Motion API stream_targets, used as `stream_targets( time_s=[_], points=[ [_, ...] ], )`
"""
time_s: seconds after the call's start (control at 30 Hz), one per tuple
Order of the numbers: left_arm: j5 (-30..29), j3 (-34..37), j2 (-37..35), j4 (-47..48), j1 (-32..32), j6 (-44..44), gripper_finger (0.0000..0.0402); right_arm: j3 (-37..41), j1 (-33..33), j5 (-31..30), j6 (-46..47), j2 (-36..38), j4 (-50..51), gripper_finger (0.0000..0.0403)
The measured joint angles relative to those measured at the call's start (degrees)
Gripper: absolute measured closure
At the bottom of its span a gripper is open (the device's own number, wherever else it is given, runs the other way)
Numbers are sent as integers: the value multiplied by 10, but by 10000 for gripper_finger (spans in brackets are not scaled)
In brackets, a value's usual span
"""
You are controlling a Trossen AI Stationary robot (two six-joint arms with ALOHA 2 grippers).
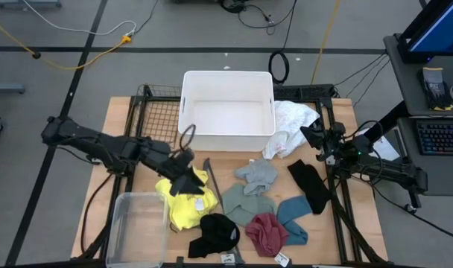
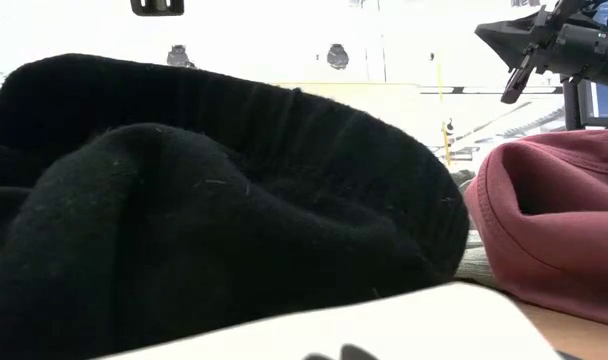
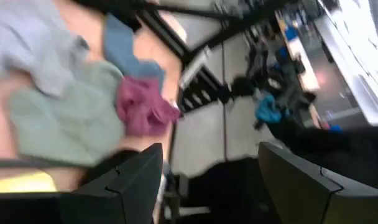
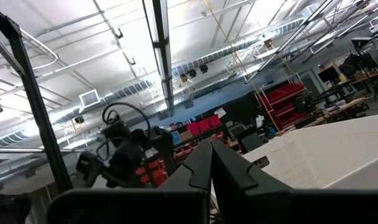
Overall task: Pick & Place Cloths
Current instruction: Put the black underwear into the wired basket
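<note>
Several small cloths lie on the table's near half: yellow (image 1: 183,210), black (image 1: 215,232), sage green (image 1: 249,206), grey (image 1: 258,173), maroon (image 1: 267,233), teal (image 1: 293,216) and a second black one (image 1: 310,184). A white cloth (image 1: 290,125) lies bunched against the white bin's right side. My left gripper (image 1: 188,181) is over the yellow cloth's far edge, open (image 3: 207,186), with nothing between its fingers. My right gripper (image 1: 310,134) is raised beside the white cloth, shut (image 4: 211,165) and empty. In the low view the near black cloth (image 2: 204,200) fills the foreground beside the maroon one (image 2: 564,220).
A white bin (image 1: 228,78) stands at the table's far middle. A clear plastic container (image 1: 137,223) sits at the near left corner. A thin dark bar (image 1: 211,182) lies between the yellow and grey cloths. Black frame rails (image 1: 338,201) run along both table sides.
</note>
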State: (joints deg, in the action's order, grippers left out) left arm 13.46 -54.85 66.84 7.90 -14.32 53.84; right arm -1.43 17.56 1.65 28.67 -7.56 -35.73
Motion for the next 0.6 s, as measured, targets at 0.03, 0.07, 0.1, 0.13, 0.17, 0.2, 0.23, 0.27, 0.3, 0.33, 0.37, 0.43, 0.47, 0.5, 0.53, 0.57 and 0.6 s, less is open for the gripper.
stream_targets(
  time_s=[0.03,0.07,0.1,0.13,0.17,0.2,0.23,0.27,0.3,0.33,0.37,0.43,0.47,0.5,0.53,0.57,0.6],
  points=[
    [5,0,5,0,-4,3,133,0,0,0,0,0,0,403],
    [6,0,9,1,-9,3,133,0,0,0,0,0,0,403],
    [5,0,14,-1,-13,1,133,0,0,0,0,0,0,403],
    [5,0,19,-3,-16,-3,133,0,0,0,0,0,0,403],
    [4,0,24,-4,-19,-7,133,0,0,0,0,0,0,403],
    [2,0,27,-6,-21,-8,133,0,0,0,0,0,0,403],
    [1,0,31,-10,-23,-9,133,0,0,0,0,0,2,403],
    [1,0,34,-14,-23,-10,133,0,0,0,1,0,3,403],
    [0,0,37,-17,-23,-11,133,0,0,0,2,0,3,403],
    [0,0,40,-18,-23,-11,133,0,0,0,2,0,3,403],
    [0,0,43,-18,-23,-10,133,0,0,0,2,0,3,403],
    [0,0,46,-21,-23,-10,133,0,0,0,2,0,3,403],
    [0,0,47,-22,-23,-10,133,0,0,0,2,0,3,403],
    [0,0,49,-24,-23,-8,133,0,0,0,2,0,3,403],
    [0,0,50,-22,-23,-4,133,0,0,0,2,0,3,403],
    [0,0,51,-20,-23,3,133,0,0,1,2,0,3,403],
    [0,0,51,-20,-23,13,133,0,0,0,2,0,3,403]
  ],
)
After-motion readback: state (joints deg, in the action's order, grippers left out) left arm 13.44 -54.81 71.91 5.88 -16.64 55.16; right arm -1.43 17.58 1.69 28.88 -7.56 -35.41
